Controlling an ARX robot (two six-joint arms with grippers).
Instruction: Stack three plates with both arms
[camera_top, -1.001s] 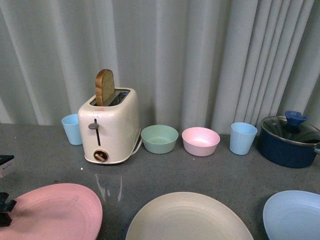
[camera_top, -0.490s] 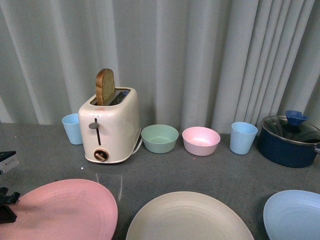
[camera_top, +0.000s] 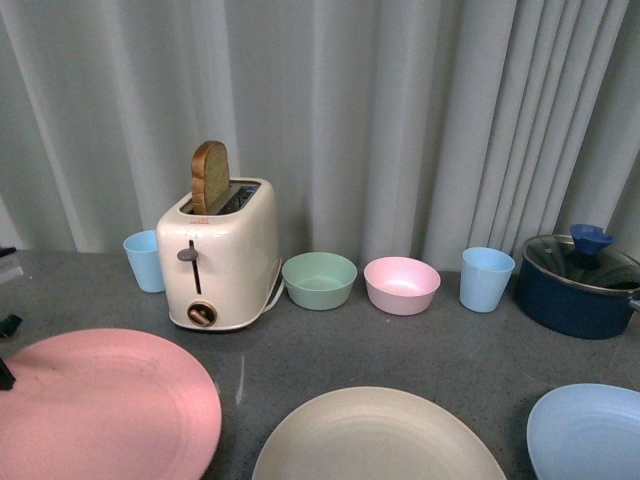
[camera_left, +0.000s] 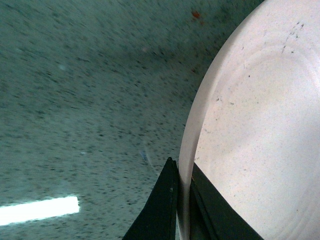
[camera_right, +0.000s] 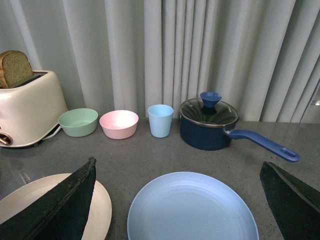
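Note:
A pink plate (camera_top: 105, 405) is at the front left, held up off the grey counter by its left rim. My left gripper (camera_left: 181, 200) is shut on that rim (camera_left: 187, 145); only a bit of the arm shows at the front view's left edge. A cream plate (camera_top: 375, 435) lies front centre and a light blue plate (camera_top: 590, 430) front right. My right gripper (camera_right: 177, 200) is open above the near side of the blue plate (camera_right: 192, 210), with one finger (camera_right: 60, 205) over the cream plate (camera_right: 100, 210).
A cream toaster (camera_top: 218, 255) with a bread slice stands behind the pink plate. A green bowl (camera_top: 319, 278), a pink bowl (camera_top: 401, 283), two blue cups (camera_top: 486, 277) and a lidded blue pot (camera_top: 580, 280) line the back by the curtain.
The pink plate has risen and tilted, its far edge now higher in the front view. The left arm has shifted up and left, nearly out of view. The right side is unchanged.

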